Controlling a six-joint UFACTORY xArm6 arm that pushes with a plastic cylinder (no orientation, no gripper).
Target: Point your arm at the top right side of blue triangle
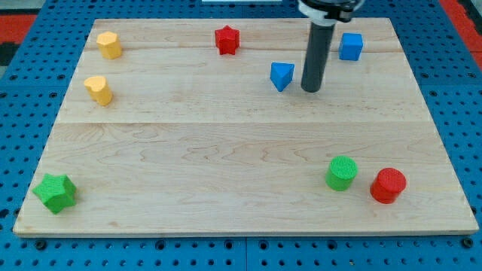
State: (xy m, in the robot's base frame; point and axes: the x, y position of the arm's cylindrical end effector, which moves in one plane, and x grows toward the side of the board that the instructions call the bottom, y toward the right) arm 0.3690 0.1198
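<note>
Near the top of the counter (pixel 241 150), a little to the view's right of the middle, sits the blue triangle (pixel 282 76). My tip (pixel 311 89) is just beside it, on its right side in the view, with a small gap of bare wood between them — the two are not touching. The rod stands straight up from there and goes out of the picture at the top.

The tool is only this dark rod. It has nothing that opens or shuts, and it holds nothing.

A blue cube (pixel 350 47) sits higher up and to the view's right of the rod, close to the top edge. A red star (pixel 227 40) is near the top edge too, to the view's left of the blue triangle.

Far over on the view's left are two yellow blocks — one yellow block (pixel 109 45) near the top corner and a second yellow block (pixel 98 89) below it. Their shapes are hard to make out.

Down in the bottom left corner is a green star (pixel 55 192). Down at the bottom right stand a green cylinder (pixel 341 173) and a red cylinder (pixel 388 185), side by side and close together.
</note>
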